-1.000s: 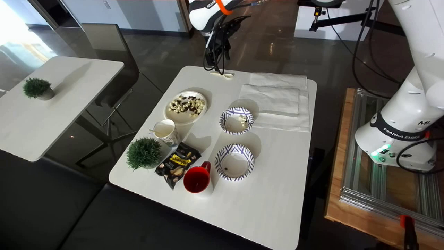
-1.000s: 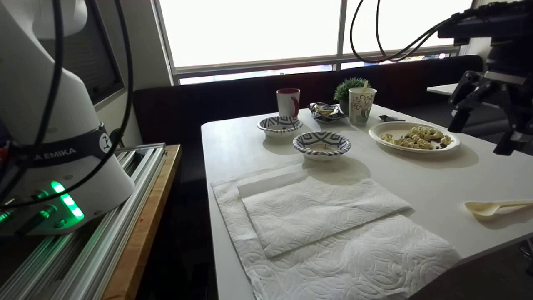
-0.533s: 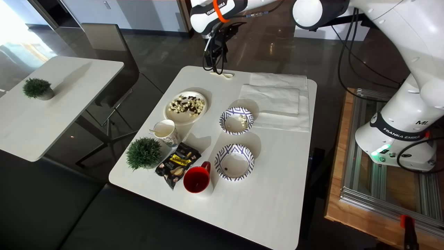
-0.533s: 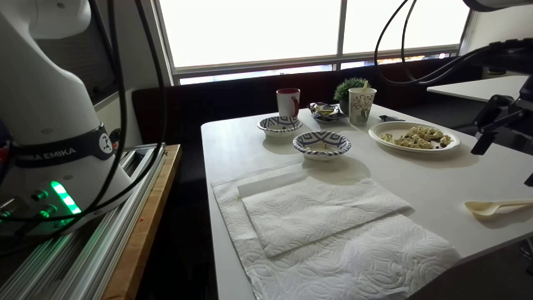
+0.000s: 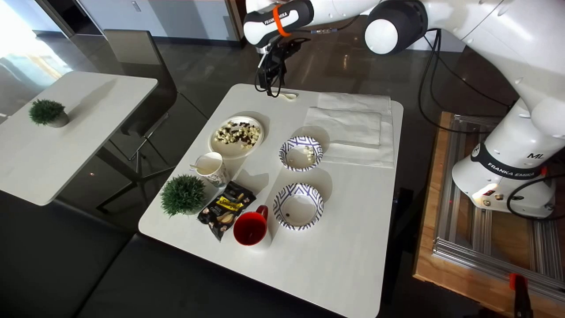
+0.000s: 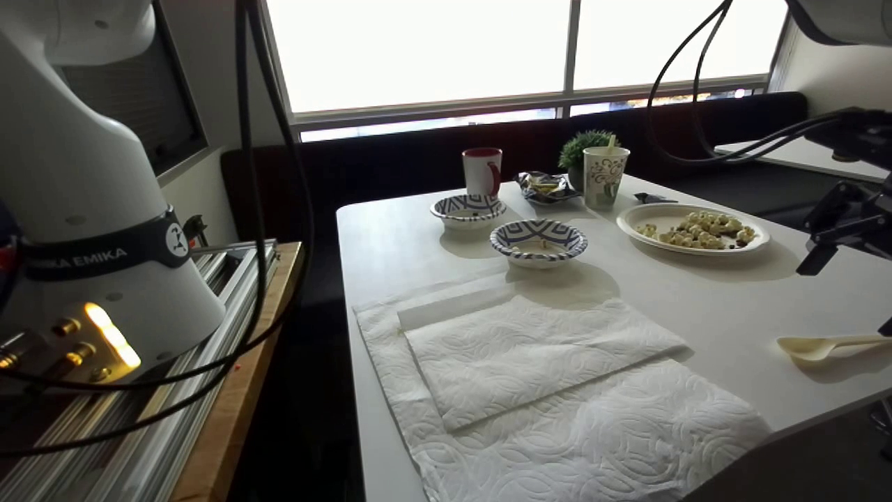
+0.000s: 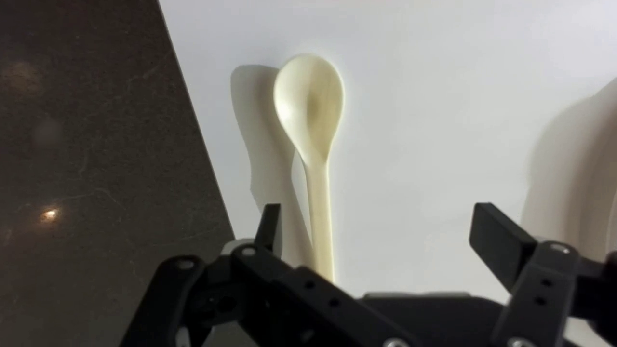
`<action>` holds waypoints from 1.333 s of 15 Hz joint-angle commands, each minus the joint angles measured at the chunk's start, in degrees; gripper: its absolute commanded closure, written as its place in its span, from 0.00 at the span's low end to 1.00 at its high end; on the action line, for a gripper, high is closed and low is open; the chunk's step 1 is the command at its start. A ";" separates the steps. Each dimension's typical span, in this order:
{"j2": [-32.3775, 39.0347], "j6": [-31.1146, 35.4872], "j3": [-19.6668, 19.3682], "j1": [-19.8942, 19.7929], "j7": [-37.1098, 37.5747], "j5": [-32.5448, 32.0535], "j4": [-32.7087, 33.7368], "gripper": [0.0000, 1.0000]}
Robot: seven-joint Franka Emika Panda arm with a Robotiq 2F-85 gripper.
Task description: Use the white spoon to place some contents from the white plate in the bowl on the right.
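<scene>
Gripper over spoon, fingers spread wide. Spoon lies on table nr edge. Popcorn on plate, w/ a few pcs in striped bowl nr paper towels.

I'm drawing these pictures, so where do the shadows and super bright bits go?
Wrist view: shadow left of the spoon, gleam on the dark floor; in an exterior view: window glaring white; in an exterior view: shadow at upper right of the plate.
</scene>
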 commanded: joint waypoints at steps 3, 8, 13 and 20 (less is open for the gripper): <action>2.66 0.50 0.16 0.02 1.61 0.04 3.39 0.00; 3.93 -0.89 -0.53 0.65 1.62 -1.25 5.04 0.00; 3.85 -3.16 -1.16 0.94 1.82 -1.59 5.43 0.00; 4.95 -3.43 -2.91 1.49 1.79 -2.95 6.71 0.00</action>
